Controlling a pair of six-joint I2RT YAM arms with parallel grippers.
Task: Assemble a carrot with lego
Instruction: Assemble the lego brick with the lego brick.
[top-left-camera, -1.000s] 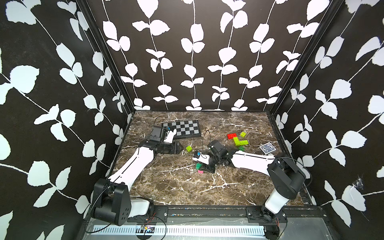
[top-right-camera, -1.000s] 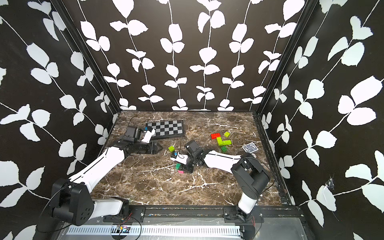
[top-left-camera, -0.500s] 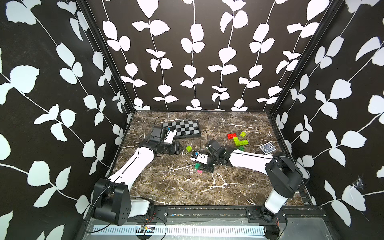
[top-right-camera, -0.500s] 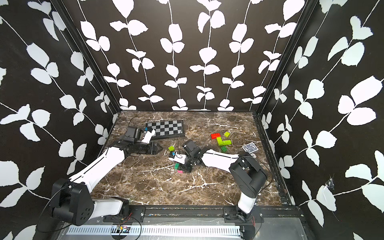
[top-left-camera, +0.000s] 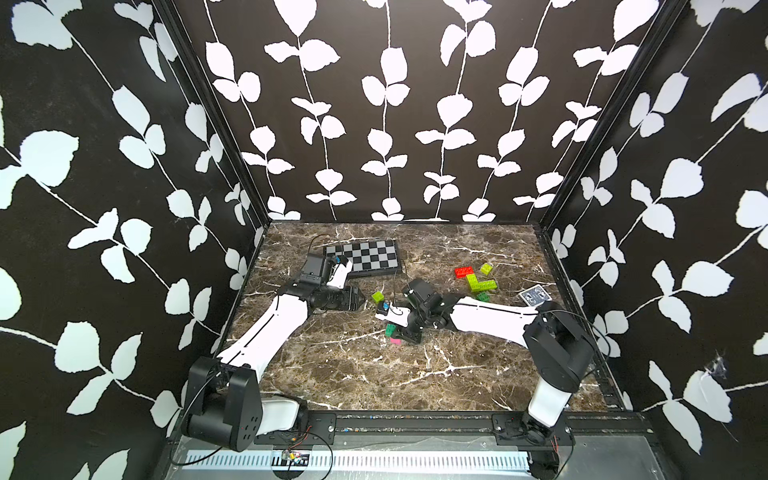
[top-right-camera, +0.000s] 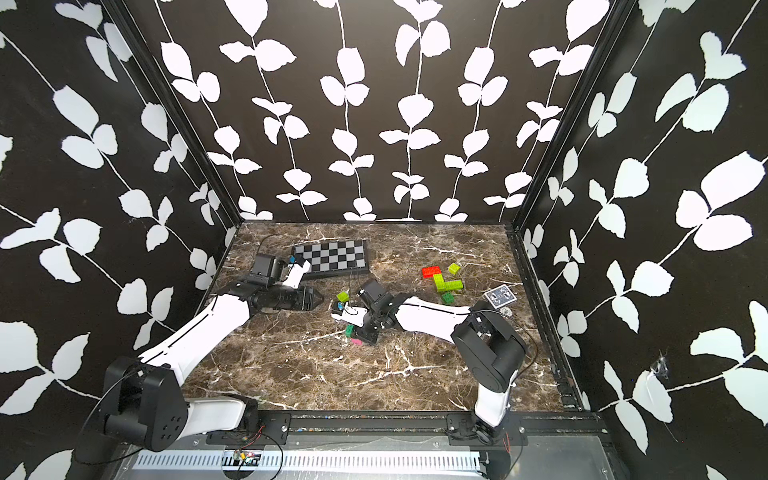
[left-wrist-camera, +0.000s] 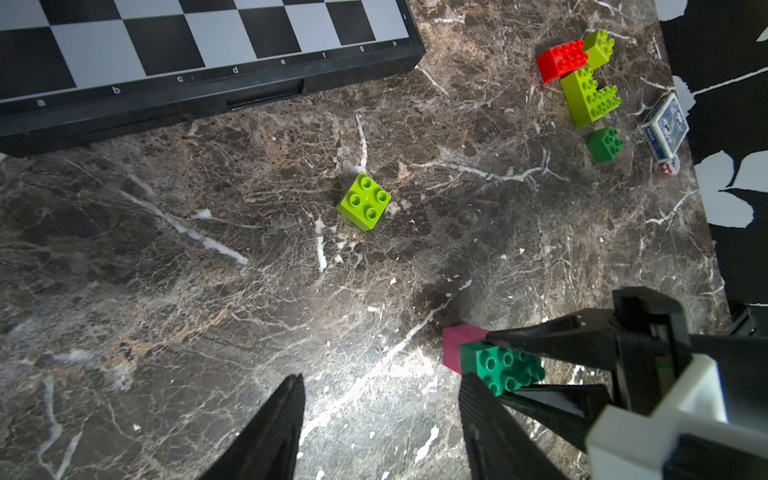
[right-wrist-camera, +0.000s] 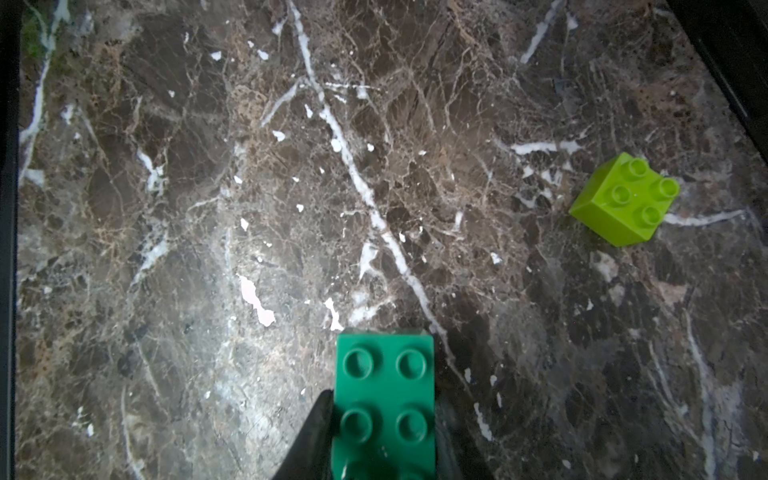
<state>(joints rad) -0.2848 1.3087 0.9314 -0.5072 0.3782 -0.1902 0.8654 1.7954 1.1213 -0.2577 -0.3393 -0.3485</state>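
Note:
My right gripper (right-wrist-camera: 384, 409) is shut on a dark green lego brick (right-wrist-camera: 384, 386), studs facing the wrist camera, low over the marble near mid-table. In the left wrist view that green brick (left-wrist-camera: 503, 368) has a pink brick (left-wrist-camera: 455, 345) pressed against its far side. Both top views show this pair, green (top-left-camera: 390, 329) and pink (top-left-camera: 395, 341), at the right gripper (top-left-camera: 402, 335). My left gripper (left-wrist-camera: 380, 386) is open and empty, its tips (top-left-camera: 360, 298) just left of a lone lime brick (top-left-camera: 377, 296). No assembled carrot is in view.
More loose lego lies at the back right: a red brick (top-left-camera: 463, 271), a lime L-shaped group (top-left-camera: 480, 284), a small lime brick (top-left-camera: 486, 268) and a dark green one (top-left-camera: 482, 296). A chequered board (top-left-camera: 361, 257) lies behind the left arm. A card deck (top-left-camera: 535, 296) rests by the right wall.
My right arm has slid a little to the left, carrying the green and pink bricks with it. The left arm and the lime brick have stayed put.

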